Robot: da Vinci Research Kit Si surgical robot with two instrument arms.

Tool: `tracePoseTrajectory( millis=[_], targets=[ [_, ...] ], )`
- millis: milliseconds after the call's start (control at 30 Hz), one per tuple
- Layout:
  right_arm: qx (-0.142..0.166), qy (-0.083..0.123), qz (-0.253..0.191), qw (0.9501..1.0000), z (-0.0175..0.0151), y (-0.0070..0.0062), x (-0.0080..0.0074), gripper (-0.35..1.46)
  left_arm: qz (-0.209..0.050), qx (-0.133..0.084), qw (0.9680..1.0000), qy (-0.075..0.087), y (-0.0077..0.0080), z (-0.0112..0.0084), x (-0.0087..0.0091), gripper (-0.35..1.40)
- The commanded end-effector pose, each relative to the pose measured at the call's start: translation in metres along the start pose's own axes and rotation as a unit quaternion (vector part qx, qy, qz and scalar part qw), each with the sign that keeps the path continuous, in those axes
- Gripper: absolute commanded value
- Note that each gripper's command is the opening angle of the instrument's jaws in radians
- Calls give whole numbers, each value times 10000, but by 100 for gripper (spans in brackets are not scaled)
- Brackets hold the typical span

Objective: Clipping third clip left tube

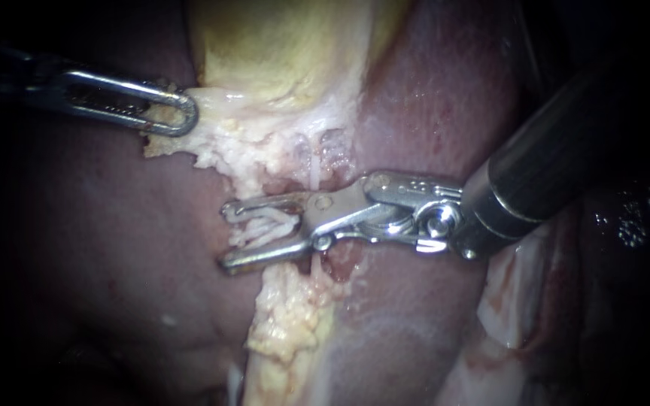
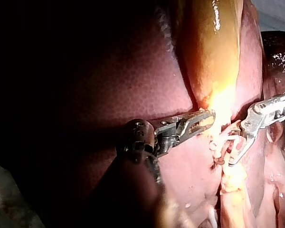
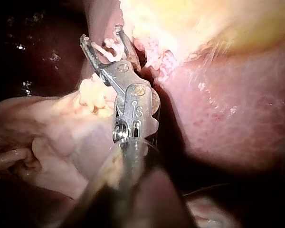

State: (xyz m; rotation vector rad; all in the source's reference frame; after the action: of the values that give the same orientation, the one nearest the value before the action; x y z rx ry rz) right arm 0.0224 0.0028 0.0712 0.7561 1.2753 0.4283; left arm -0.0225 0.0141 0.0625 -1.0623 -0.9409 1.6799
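Observation:
My right instrument (image 1: 226,237) comes in from the upper right, and its two jaws stand open around the pale left tube (image 1: 265,225). White clips (image 1: 253,218) sit on that tube in the gap between the jaws. In the right wrist view the same open jaws (image 3: 100,34) straddle the white clips (image 3: 109,47). At the upper left, my left instrument (image 1: 183,113) is shut on the pale edge of the gallbladder (image 1: 280,45) and holds it taut. The left wrist view shows its jaws (image 2: 205,117) on that yellow tissue, with my right instrument (image 2: 225,147) just beyond.
Dark red liver (image 1: 99,263) lies left and right of the tube. A strip of yellow fatty tissue (image 1: 287,316) runs downward from the jaws. A thinner pale strand (image 1: 314,167) stands just right of the clipped tube. Pale folded tissue (image 1: 520,301) lies under the right shaft.

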Motion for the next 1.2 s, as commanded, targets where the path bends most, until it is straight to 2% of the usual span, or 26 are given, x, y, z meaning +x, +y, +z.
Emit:
tracePoseTrajectory(
  millis=[33, 400, 667, 800, 1200],
  targets=[
    [5, 0, 0, 10000, 0, -2, 1, 41, 0, -1, 10000, -1, 0, 0, 0, -35],
    [100, 60, 8, 9999, -20, -28, 15, 49, 0, -6, 10000, -5, 0, -3, 0, -35],
    [183, 135, -10, 9997, -49, -37, 24, 49, 0, -6, 10000, -5, 0, -3, 0, -35],
    [192, 133, -6, 9997, -60, -34, 22, 49, -1, -6, 10000, -5, 1, -3, 0, -35],
    [91, 205, -30, 9997, -60, -4, 13, 49, -1, -2, 10000, -2, 1, -2, -1, -35]
  ],
)
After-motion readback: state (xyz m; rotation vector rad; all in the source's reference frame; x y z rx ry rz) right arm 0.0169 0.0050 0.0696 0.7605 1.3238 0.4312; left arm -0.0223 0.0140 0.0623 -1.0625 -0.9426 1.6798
